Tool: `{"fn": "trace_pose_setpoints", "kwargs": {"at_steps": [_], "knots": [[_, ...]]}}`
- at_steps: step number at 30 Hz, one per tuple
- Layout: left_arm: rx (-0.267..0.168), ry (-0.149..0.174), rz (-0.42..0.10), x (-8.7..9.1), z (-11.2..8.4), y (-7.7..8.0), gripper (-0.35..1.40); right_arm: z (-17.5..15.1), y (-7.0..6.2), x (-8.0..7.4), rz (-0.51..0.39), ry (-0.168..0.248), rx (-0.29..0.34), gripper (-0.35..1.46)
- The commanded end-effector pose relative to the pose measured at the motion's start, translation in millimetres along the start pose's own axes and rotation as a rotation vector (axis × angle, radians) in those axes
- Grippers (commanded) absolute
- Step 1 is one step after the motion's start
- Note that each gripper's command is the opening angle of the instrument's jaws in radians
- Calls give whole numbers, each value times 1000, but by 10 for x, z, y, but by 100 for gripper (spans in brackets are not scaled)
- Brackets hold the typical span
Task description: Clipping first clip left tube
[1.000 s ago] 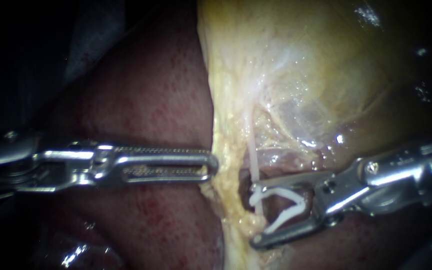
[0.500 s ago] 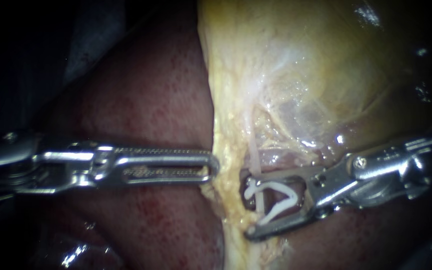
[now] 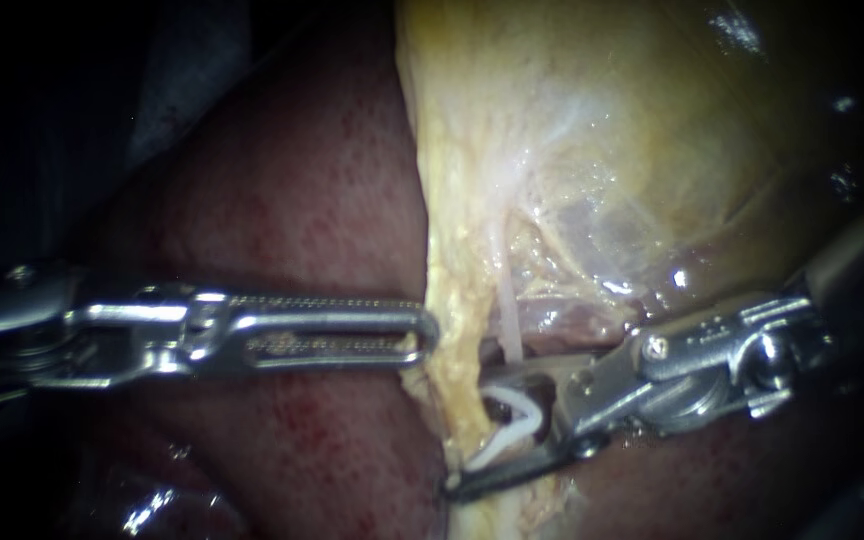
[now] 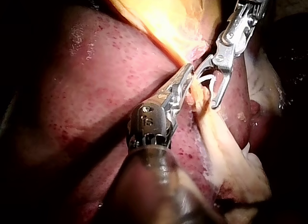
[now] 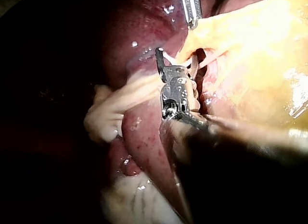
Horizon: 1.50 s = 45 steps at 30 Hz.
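1. The tube [image 3: 508, 322] is showing as a thick yellowish band. It is running down out of the yellowish tissue under the gallbladder [image 3: 652, 130] and dropping straight into the mouth of the right instrument [image 3: 472, 435].
2. The white clip [image 3: 514, 425] is sitting between that instrument's two jaws, its legs forming a wide V. The tube is passing between those legs.
3. The right instrument's jaws are wide open around the clip, with a broad gap showing between them. The upper jaw is reaching behind the tube and the lower one is reaching past it, in front.
4. In the left wrist view the clip is showing as a small white loop inside those jaws, just beside the tip of the left instrument [image 3: 422, 335].
5. The left instrument is coming in level across the liver [image 3: 292, 200]. Its jaws are lying together, with the tip touching the edge of the tube. Whether they are nipping any of it, I cannot tell.
6. The dark red liver is filling the field beneath and around both shafts, with the gallbladder bulging pale and glistening above the right instrument.
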Motion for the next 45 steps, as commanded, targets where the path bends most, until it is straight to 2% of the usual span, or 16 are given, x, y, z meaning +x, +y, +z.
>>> {"fn": "trace_pose_setpoints", "kwargs": {"at_steps": [1,8,15,28,37,42,45], "knots": [[0,0,0,0,0,0,-35,0,-1,1,0,-2,6,60],[0,0,0,0,0,0,-35,6,-5,3,24,-14,35,57],[0,0,0,0,0,0,-35,9,-7,2,62,-15,36,55],[0,0,0,0,1,0,-35,23,-3,6,74,-16,32,55],[0,0,0,0,1,0,-35,27,0,1,87,-18,32,53],[0,0,0,0,1,0,-35,28,1,-4,100,-30,56,46],[0,0,0,0,1,0,-35,27,0,-8,121,-48,88,31]]}}
